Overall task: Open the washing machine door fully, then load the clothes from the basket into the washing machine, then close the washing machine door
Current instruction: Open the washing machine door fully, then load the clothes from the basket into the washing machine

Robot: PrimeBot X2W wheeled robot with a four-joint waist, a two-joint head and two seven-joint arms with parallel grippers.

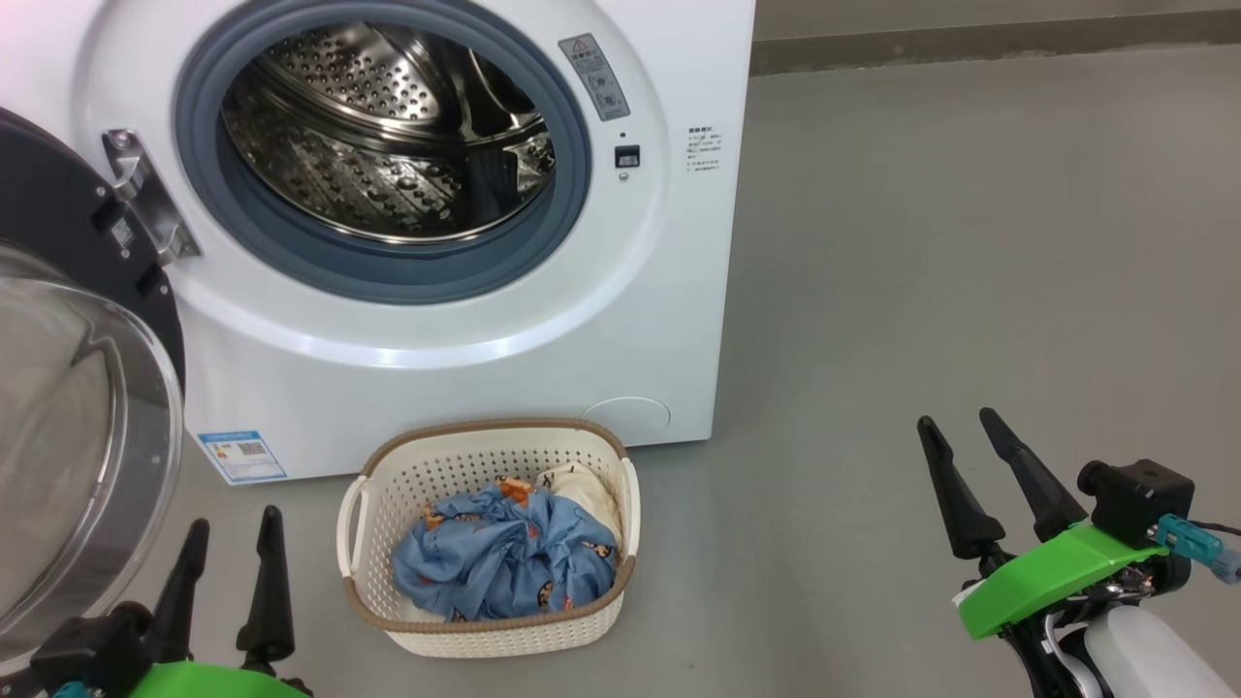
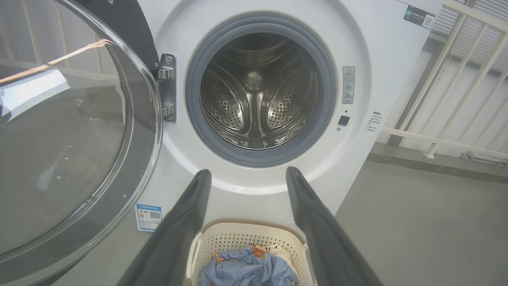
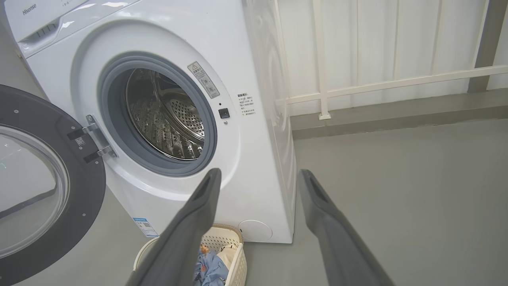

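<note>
The white washing machine (image 1: 543, 320) stands with its steel drum (image 1: 388, 126) bare. Its round door (image 1: 68, 417), black-rimmed with a glass bowl, is swung wide to the left. On the floor in front sits the cream basket (image 1: 490, 635), holding the light blue bear-print clothes (image 1: 504, 557) and a cream-white piece (image 1: 582, 485). My left gripper (image 1: 236, 525) is open, low at the left beside the basket and just right of the door glass. Well to the basket's right, my right gripper (image 1: 960, 422) is open over the floor. Both hold nothing.
Grey floor (image 1: 970, 242) spreads to the right of the machine. A white railing (image 3: 397, 83) and a low kerb run behind it. A blue label sticker (image 1: 242, 456) marks the machine's lower left front.
</note>
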